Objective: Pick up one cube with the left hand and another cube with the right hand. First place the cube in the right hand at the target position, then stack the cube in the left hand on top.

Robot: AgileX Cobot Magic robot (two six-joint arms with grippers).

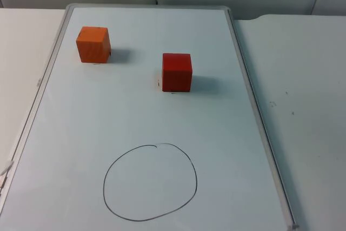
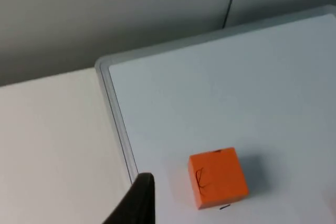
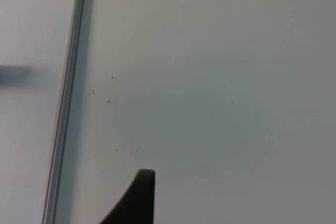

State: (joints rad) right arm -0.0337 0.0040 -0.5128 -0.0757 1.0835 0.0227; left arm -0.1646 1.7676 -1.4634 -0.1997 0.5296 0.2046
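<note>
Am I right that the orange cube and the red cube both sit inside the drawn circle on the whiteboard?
Not quite: in the top view the orange cube and the red cube both sit on the whiteboard outside the drawn circle, which holds nothing.

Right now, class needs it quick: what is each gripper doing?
Left gripper: near the orange cube, state cannot be told.
Right gripper: over the table, cannot be told.

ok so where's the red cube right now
In the top view the red cube sits on the whiteboard, right of the orange cube and beyond the drawn circle, touching neither.
</note>
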